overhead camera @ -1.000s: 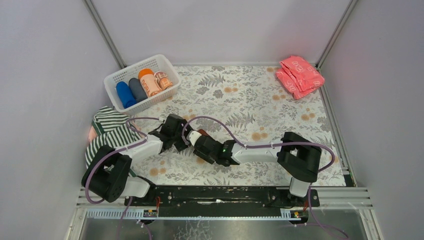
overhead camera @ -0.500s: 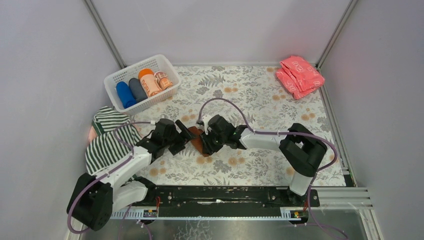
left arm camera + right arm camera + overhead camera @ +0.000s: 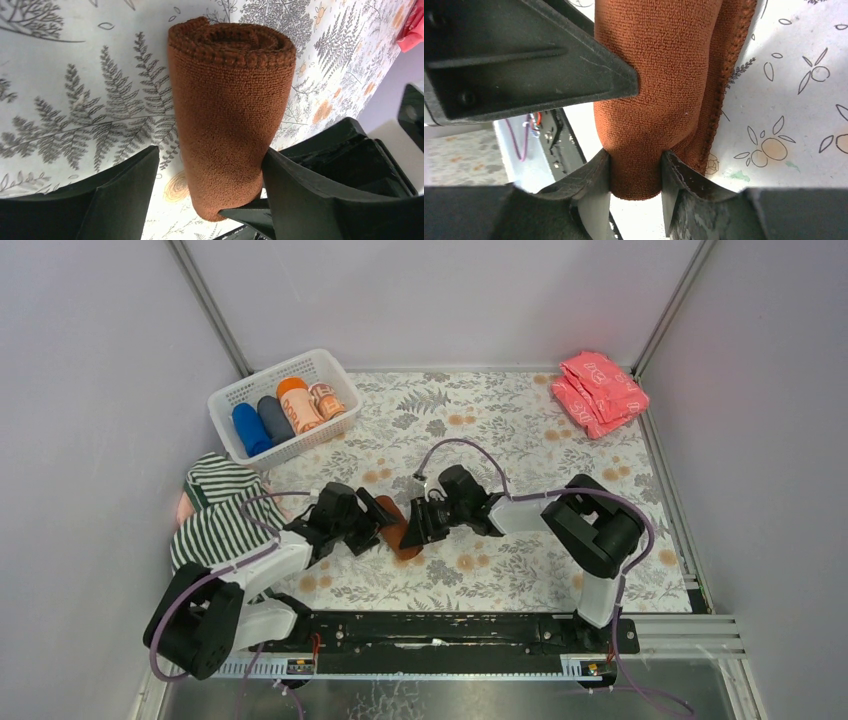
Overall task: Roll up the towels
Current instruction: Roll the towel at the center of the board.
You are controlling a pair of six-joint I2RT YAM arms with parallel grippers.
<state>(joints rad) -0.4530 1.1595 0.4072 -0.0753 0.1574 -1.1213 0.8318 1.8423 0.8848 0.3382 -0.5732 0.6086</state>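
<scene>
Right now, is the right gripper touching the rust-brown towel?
Touching: in the right wrist view the right gripper pinches the rust-brown towel, jaws denting its end.

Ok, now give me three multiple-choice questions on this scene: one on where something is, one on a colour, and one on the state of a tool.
1. Where does the white basket stand?
A. far left
B. far right
C. near edge, between the arm bases

2. What colour is the towel roll at the centre?
A. blue
B. rust-brown
C. pale pink

3. How is the right tool?
A. wide open, clear of the roll
B. shut on the roll's end
C. shut on the basket's rim

Answers:
1 A, the top view shows the basket at the far left.
2 B, both wrist views show rust-brown terry cloth.
3 B, the right wrist view shows both fingers pressing the roll's end.
</scene>
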